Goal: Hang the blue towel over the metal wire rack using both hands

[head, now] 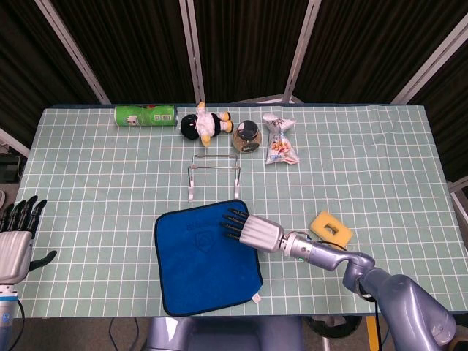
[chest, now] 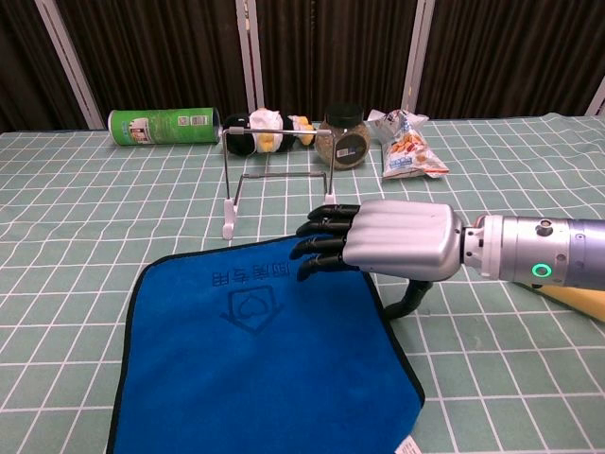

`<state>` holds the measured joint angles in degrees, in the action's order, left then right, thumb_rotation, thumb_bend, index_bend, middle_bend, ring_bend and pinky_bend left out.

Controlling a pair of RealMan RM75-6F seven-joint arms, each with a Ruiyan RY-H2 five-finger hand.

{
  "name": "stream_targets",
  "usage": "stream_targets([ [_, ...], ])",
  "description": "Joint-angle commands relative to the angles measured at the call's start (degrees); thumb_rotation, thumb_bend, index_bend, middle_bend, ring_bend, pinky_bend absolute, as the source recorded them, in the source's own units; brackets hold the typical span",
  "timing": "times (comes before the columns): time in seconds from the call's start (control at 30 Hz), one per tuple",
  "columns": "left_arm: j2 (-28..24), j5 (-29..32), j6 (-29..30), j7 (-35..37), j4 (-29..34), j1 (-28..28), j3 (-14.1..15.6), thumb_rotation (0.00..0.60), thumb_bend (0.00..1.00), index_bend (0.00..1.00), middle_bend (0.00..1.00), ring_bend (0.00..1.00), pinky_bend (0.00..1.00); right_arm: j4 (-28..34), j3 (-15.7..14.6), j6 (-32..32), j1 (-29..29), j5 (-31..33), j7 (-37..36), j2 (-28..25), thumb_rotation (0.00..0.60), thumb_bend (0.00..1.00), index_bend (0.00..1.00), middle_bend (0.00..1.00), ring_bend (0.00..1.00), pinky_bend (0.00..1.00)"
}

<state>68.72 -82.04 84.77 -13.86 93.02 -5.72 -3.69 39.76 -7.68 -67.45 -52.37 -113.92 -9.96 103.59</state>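
Note:
The blue towel (head: 205, 256) (chest: 255, 350) lies flat near the table's front edge. Just behind it stands the metal wire rack (head: 213, 173) (chest: 276, 170), bare. My right hand (head: 245, 229) (chest: 378, 244) hovers palm down over the towel's far right corner, its fingers stretched out and apart, its thumb hanging down beside the towel's right edge. It holds nothing. My left hand (head: 16, 234) stays at the far left edge of the table, fingers spread, far from the towel; the chest view does not show it.
Along the back stand a green can (head: 145, 115) on its side, a plush toy (head: 205, 123), a jar (head: 246, 136) and a snack bag (head: 279, 147). A yellow sponge (head: 330, 227) lies just behind the right forearm.

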Motion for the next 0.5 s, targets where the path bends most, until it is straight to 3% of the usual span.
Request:
stream_targets([
  [0.03,0.0,0.0,0.0,0.0,0.0,0.0,0.0,0.6,0.0,0.0,0.0,0.0,0.0,-0.4,0.0,-0.2,-0.2,0.6,-0.1,0.5,0.6,0.06,0.19,0.09,0.0,0.0],
  [0.27,-0.1,0.0,0.0,0.3,0.1,0.0,0.1,0.6,0.0,0.0,0.0,0.0,0.0,-1.0,-0.3,-1.1,-0.3,1.8,-0.6,1.6,0.6,0.07,0.2,0.1,0.0,0.0],
  [0.5,-0.1,-0.1,-0.1,0.2,0.0,-0.1,0.2,0.6,0.0,0.0,0.0,0.0,0.0,-1.6,-1.1,-1.6,-0.2,2.3,-1.5,2.1,0.6,0.18,0.28,0.11,0.0,0.0],
])
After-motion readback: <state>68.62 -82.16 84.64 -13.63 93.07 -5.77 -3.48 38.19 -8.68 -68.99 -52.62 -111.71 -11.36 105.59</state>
